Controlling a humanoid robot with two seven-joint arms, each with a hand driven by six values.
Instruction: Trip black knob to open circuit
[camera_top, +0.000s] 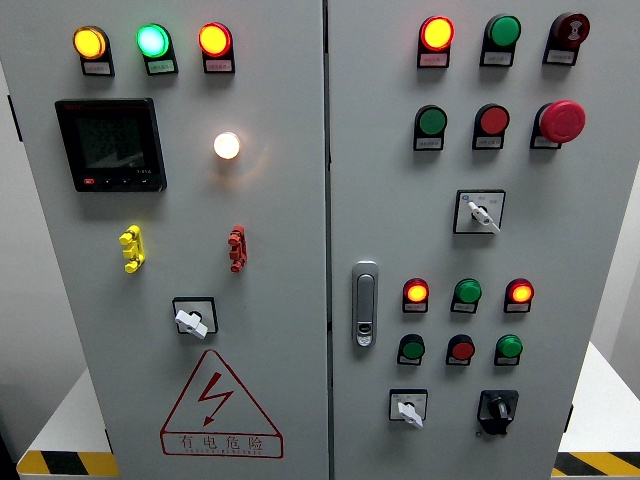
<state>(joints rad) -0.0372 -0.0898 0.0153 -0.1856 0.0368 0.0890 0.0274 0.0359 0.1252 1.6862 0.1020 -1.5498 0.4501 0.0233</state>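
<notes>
- A grey metal electrical cabinet with two doors is filling the frame, and the small black plastic rotary knob on its square black plate is sitting at the lower right of the frame, at the bottom of the right-hand door.
- The black knob is standing just to the right of a white-handled selector switch and below a row of three dark round push buttons, the nearest a green one.
- It is looking rigid and firmly fixed to the panel, so it is likely turning only about its own axis and snapping between set positions against a spring detent.
- The moulded plastic is probably smooth and a little slippery; the best hold is appearing to be a pinch across the raised ridge of the knob, fingers on either flat side.
- Weight is not mattering here, as the knob is staying on the door; the twist is what is calling for a firm grip.
- Neither robot hand is showing anywhere in the head view, so how the fingers are standing is not something that can be told.
- With no hand showing, how far or in which direction the knob lies from either hand cannot be told.
</notes>
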